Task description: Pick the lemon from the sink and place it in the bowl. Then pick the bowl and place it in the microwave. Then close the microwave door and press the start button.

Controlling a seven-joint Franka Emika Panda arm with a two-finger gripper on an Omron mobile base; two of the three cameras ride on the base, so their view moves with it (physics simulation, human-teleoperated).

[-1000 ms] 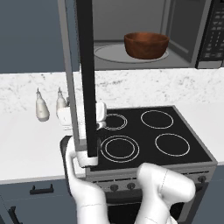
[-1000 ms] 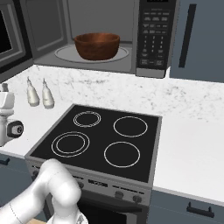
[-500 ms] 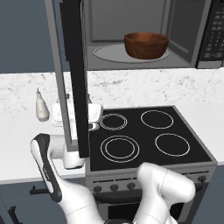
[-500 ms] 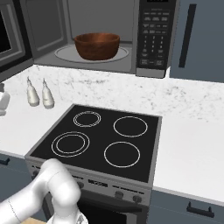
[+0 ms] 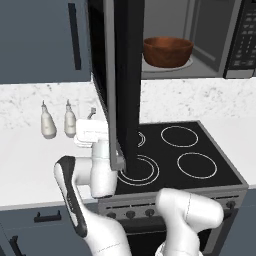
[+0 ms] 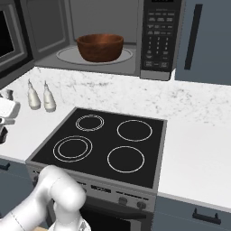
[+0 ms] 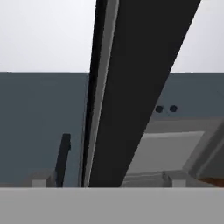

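The reddish-brown bowl point(image 5: 167, 50) point(image 6: 100, 47) stands on the turntable inside the open microwave point(image 6: 103, 18). The lemon is hidden and the sink is out of view. The microwave door point(image 5: 125, 85) point(image 7: 135, 87) hangs open over the stove's left side, seen nearly edge-on. My gripper point(image 5: 95, 125) point(image 6: 6, 111) point(image 7: 105, 183) sits at the door's outer side near its lower edge. In the hand view its fingertips stand wide apart with the door's edge between them, so it looks open. The black keypad strip point(image 6: 155, 34) is at the microwave's right.
A black four-ring cooktop point(image 6: 106, 142) lies below the microwave, with knobs along its front. Two pale bottles point(image 5: 48, 123) point(image 6: 47, 98) stand on the white marble counter point(image 6: 194, 113) to its left. Dark cabinets point(image 5: 40, 40) flank the microwave.
The door panel has swung to the right, toward the microwave. My hand has shifted with it beside the door's lower edge, and the elbow has stayed low.
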